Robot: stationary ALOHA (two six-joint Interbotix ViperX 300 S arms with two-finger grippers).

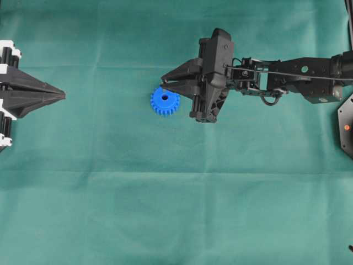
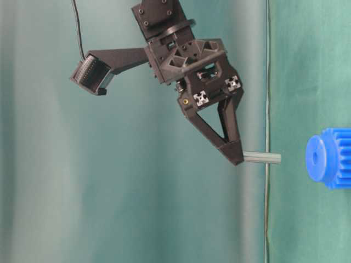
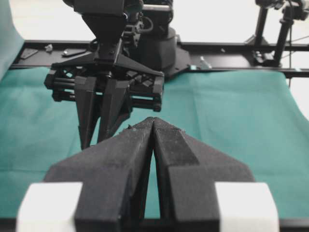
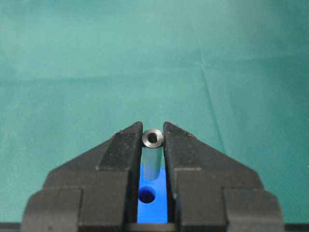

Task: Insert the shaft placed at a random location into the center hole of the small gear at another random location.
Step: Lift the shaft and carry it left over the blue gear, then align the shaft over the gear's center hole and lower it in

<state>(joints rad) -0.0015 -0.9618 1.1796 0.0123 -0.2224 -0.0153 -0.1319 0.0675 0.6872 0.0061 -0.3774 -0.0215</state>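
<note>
Matte black right arm (image 1: pixel 298 77), thin black cable, wedge-shaped end effector (image 2: pixel 233 153), white blocks

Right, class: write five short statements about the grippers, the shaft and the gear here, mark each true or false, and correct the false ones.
1. The right gripper holds the shaft. True.
2. The shaft already sits in the center hole. False: it hangs clear of the small gear.
3. The small gear is blue. True.
4. The left gripper is open. False: its jaws are shut and hold nothing.
5. Two gears lie on the green cloth. False: only one.
</note>
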